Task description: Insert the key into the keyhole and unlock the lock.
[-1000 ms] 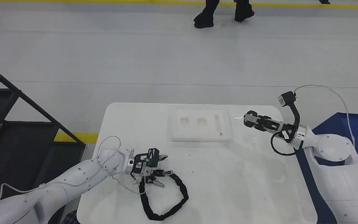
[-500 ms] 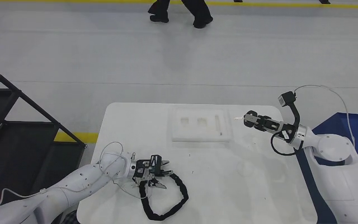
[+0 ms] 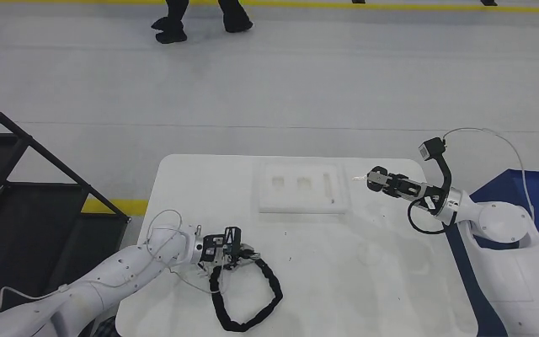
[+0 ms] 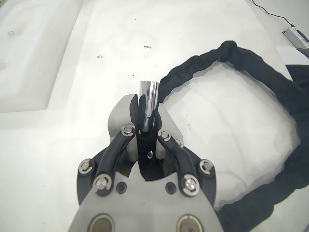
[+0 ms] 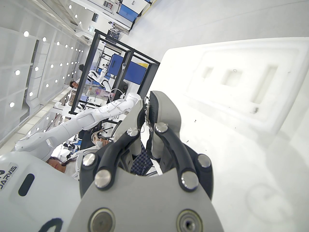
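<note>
The lock is a black fabric-covered chain (image 3: 253, 305) lying in a loop on the white table (image 3: 379, 270) near its front left, with a chrome cylinder (image 4: 149, 95) at one end. My left gripper (image 4: 147, 106) is shut on that cylinder, low over the table, seen from above as the left gripper (image 3: 241, 251). The chain (image 4: 243, 57) curves away from it. My right gripper (image 3: 371, 179) hangs above the table's back right, shut on the key (image 3: 361, 178), whose thin silver tip pokes out toward the left. In the right wrist view the right gripper (image 5: 144, 109) has its fingers pressed nearly together.
A white foam tray (image 3: 301, 202) with rectangular recesses lies at the back middle of the table, between the two arms; the foam tray (image 5: 241, 56) is to the left of my right gripper. A black rack (image 3: 34, 211) stands off the table's left side.
The left gripper's fingers, spread around the lock's cylinder a second ago, have closed on it after a small shift. The right arm has kept still.
</note>
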